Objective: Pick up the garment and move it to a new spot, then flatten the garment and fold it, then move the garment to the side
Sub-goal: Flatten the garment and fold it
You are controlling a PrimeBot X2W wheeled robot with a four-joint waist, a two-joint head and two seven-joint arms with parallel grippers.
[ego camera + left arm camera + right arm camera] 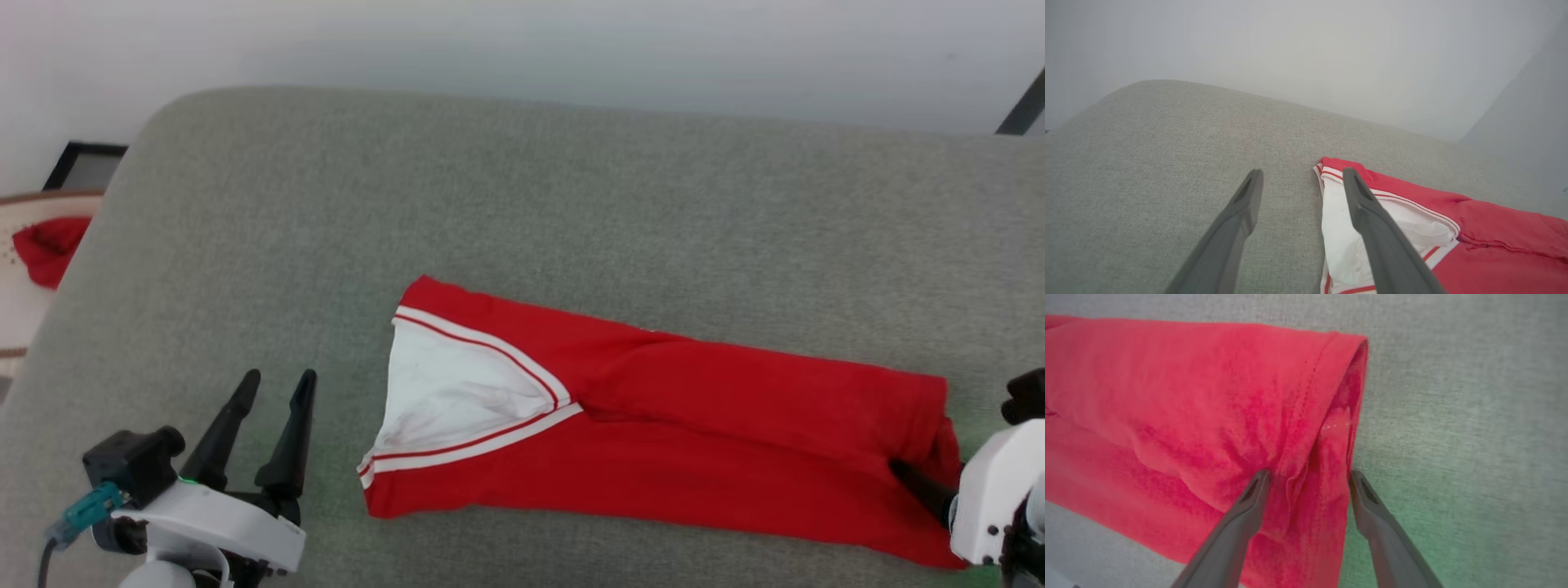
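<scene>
The garment [694,425], a red short-sleeved jersey tee with a white sleeve trimmed in red stripes, lies on the near half of a grey woven upholstered cushion [326,204]. It is doubled lengthwise into a long band running across the robot's front.

Nearest the robot, the right gripper [1309,473] stands at the hem end of the band. Its two dark fingers are spread wide and straddle a bunched fold of hem. One tip rests on the red cloth and the other sits just beside its edge, on the cushion. Nothing is pinched. The left gripper [279,377] hovers near the sleeve end, apart from the cloth, its fingers equally wide and holding nothing.

Handling, as a judgement:
- The fabric appears light, thin and limp. It will drape and sag and will not keep its shape when lifted.
- The knit looks soft, not slippery. A firm pinch should hold.
- The layers are loose and may slide apart or unfold if only the top ply is taken.

Recommended holds: the stitched hem at the right end, all layers together, and the striped sleeve edge [1339,228] or the corner beside it at the left end.

Farther back the cushion is bare up to a pale wall [571,41]. A small plain red cloth [49,245] lies off the cushion at far left.
</scene>
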